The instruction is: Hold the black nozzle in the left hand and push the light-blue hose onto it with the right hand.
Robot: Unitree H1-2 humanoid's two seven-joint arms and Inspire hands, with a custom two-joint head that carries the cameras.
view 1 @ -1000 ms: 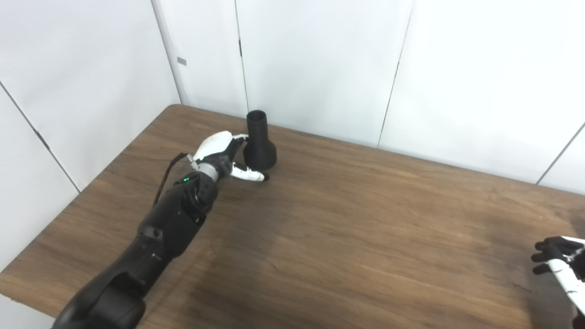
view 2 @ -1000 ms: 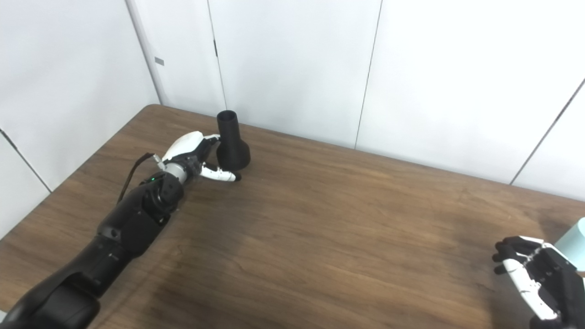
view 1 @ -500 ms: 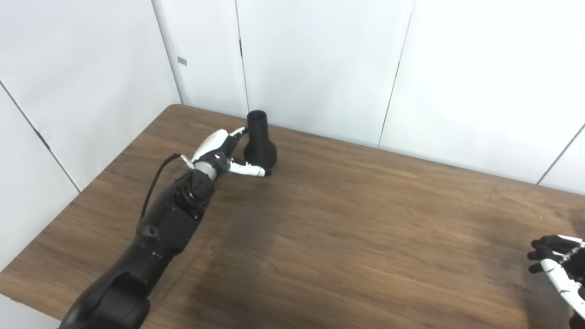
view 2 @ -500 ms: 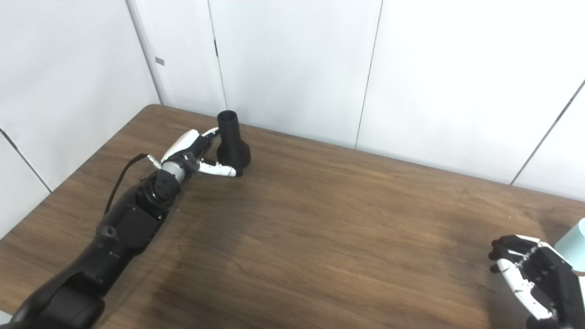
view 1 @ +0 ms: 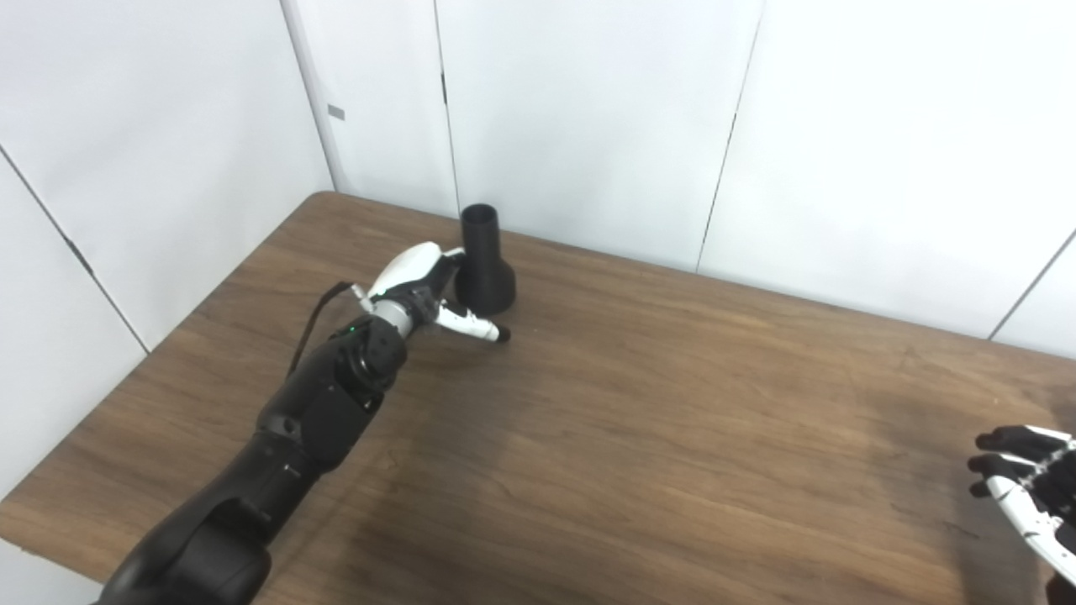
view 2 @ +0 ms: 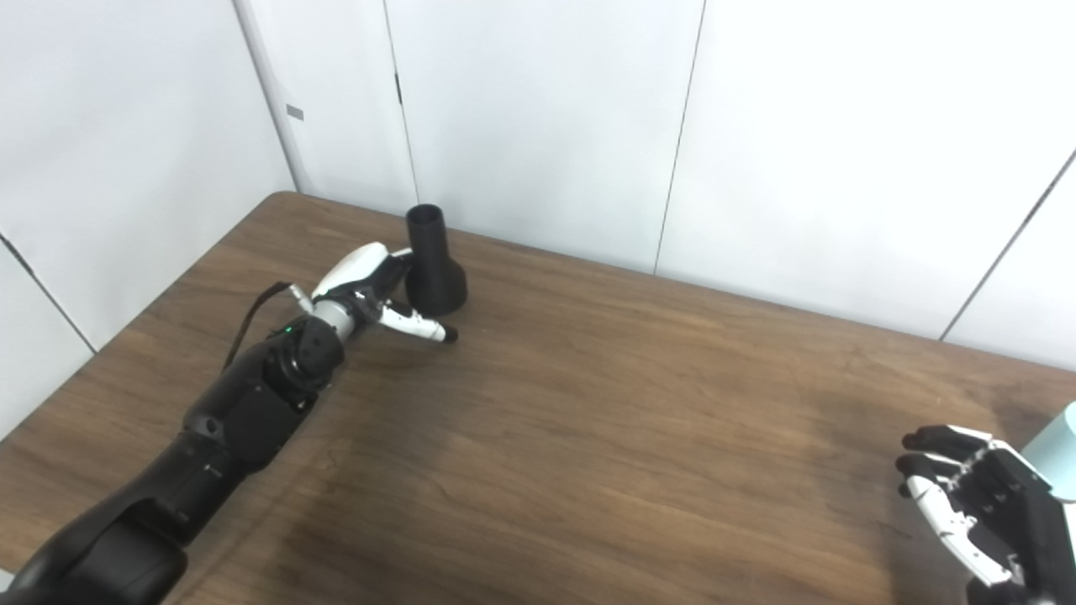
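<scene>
A: Start at the left hand (view 1: 420, 281). Where is it?

B: Far across the table (view 1: 639, 437), near the back-left corner, its arm stretched out low over the wood. The fingers are apart and grip nothing. The thumb points along the tabletop toward the right, its tip in front of the nozzle's base, and the white back of the hand is turned up.

A: And the nozzle (view 1: 482, 262)?

B: Just beyond and to the right of that hand, upright on its flared base, narrow neck and open mouth on top. Its long axis is vertical. The fingers reach toward the neck on its left side; whether they touch it I cannot tell.

A: So the grasp isn't made?

B: My judgement is no. The hand needs to close around the neck or flare from the left.

A: The right hand (view 2: 967, 496)?

B: Well apart, at the bottom-right corner, fingers spread, clasping nothing. The hose (view 2: 1057, 449) shows only as a pale-blue bit at the frame edge, just behind that hand. The left is plainly nearer the nozzle, the right nearer the hose.
</scene>
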